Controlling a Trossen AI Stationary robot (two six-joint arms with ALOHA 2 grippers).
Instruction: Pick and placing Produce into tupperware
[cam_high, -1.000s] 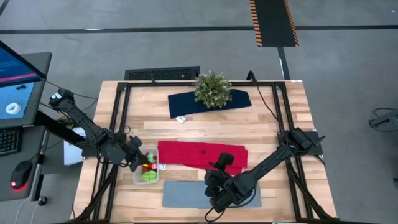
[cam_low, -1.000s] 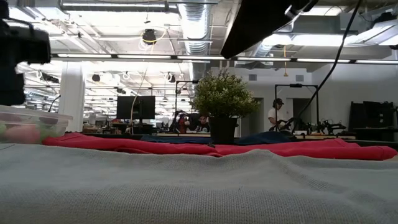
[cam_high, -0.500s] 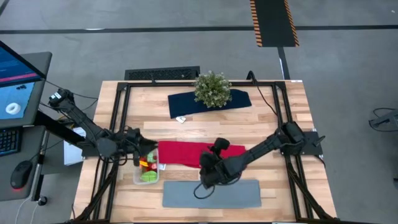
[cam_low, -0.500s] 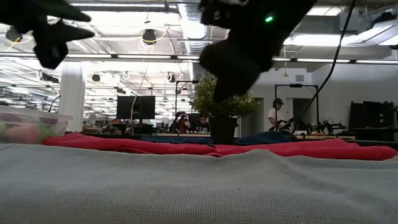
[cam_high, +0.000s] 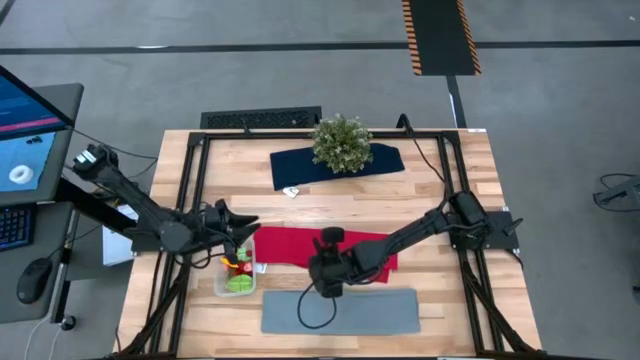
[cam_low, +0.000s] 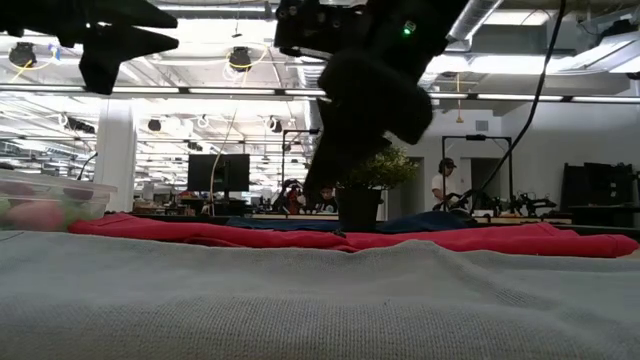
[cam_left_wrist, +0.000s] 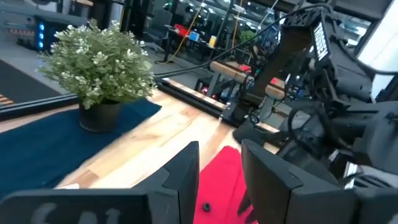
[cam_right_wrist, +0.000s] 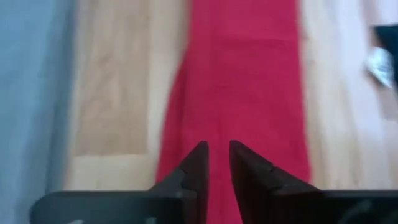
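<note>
Clear tupperware (cam_high: 236, 270); green, red produce (cam_high: 238, 276)

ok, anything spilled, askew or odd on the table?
Nothing spilled. Produce sits inside the tupperware. One tiny dark item lies alone on the red cloth, apart from the rest; can't tell what it is.

I see the wooden table (cam_high: 440, 215) carrying a navy cloth (cam_high: 385, 160) by its far edge under a potted plant (cam_high: 341, 143); a red cloth (cam_high: 285, 246) mid-table; a grey mat (cam_high: 375, 310) along the near edge; a clear tupperware (cam_high: 235, 282) at the left edge.
</note>
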